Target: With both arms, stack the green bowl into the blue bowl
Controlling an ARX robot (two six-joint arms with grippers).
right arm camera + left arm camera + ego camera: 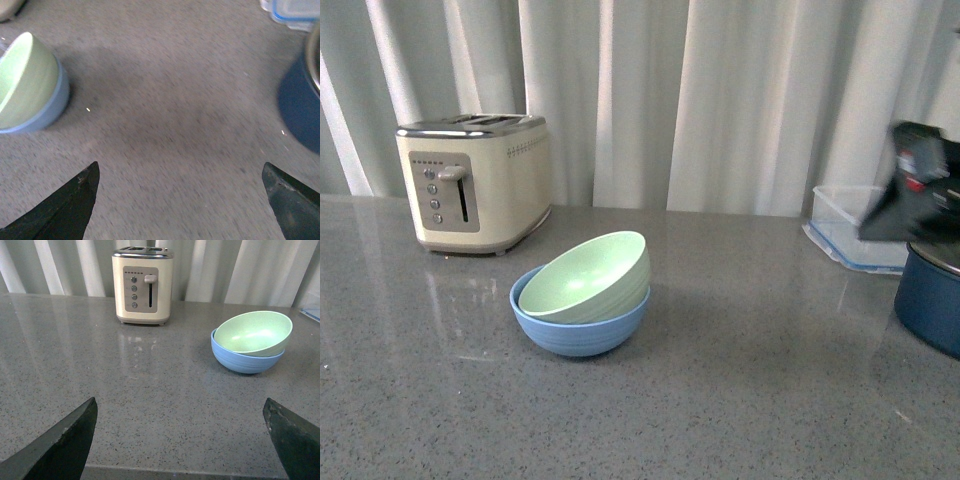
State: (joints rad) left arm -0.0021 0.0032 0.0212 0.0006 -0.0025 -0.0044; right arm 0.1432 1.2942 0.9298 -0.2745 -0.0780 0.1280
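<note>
The pale green bowl [588,277] sits tilted inside the light-blue bowl [582,335] at the middle of the grey counter. Both also show in the left wrist view, green bowl [252,333] in blue bowl [245,361], and in the right wrist view, green bowl [22,80] in blue bowl [50,107]. My left gripper [180,440] is open and empty over bare counter, well short of the bowls. My right gripper [180,200] is open and empty over bare counter between the bowls and the navy pot. The right arm [920,185] shows blurred at the right edge of the front view.
A cream toaster [475,180] stands at the back left. A dark navy pot [932,300] with a metal rim sits at the right edge, with a clear plastic container [855,225] behind it. Curtains hang behind the counter [740,400].
</note>
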